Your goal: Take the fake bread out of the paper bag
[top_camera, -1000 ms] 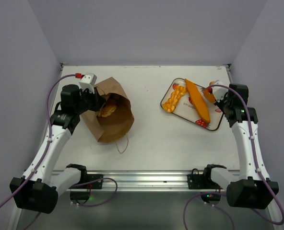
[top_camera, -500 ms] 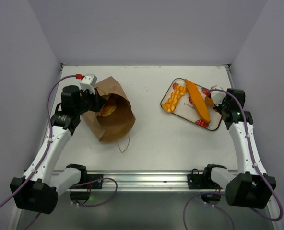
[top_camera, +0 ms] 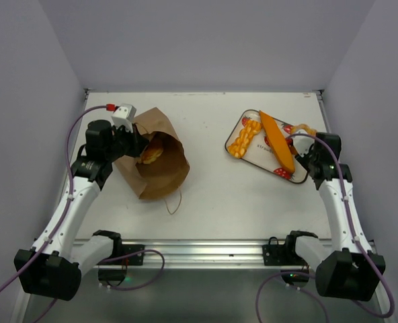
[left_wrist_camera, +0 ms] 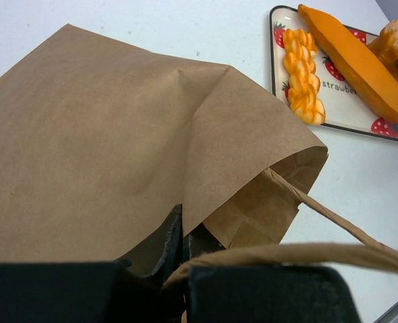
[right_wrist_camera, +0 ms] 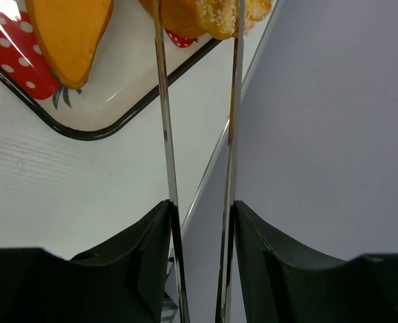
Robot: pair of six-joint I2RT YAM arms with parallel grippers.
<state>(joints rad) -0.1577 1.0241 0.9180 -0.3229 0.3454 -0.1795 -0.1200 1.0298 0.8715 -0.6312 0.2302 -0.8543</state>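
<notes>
The paper bag (top_camera: pixel 157 161) lies on its side at the left, mouth open, with a golden bread piece (top_camera: pixel 150 153) inside. My left gripper (top_camera: pixel 133 142) is shut on the bag's upper edge (left_wrist_camera: pixel 206 202). My right gripper (top_camera: pixel 308 151) holds metal tongs (right_wrist_camera: pixel 164 114). The tongs are spread open over a knobbly golden ring loaf (right_wrist_camera: pixel 216 15) at the far right corner of the strawberry-print tray (top_camera: pixel 253 156). On the tray lie a long baguette (top_camera: pixel 277 140) and a braided piece (top_camera: pixel 244 138); both also show in the left wrist view, baguette (left_wrist_camera: pixel 357 64) and braid (left_wrist_camera: pixel 301 74).
The tray's black rim (right_wrist_camera: pixel 85 132) lies close to the table's right edge (right_wrist_camera: pixel 216 168), with the grey wall just beyond. The bag's string handle (top_camera: pixel 174 202) trails toward the near side. White table (top_camera: pixel 212 188) lies between bag and tray.
My right gripper has moved lower, and the tongs have opened over the ring loaf at the tray's far right corner. The left gripper and bag have not moved.
</notes>
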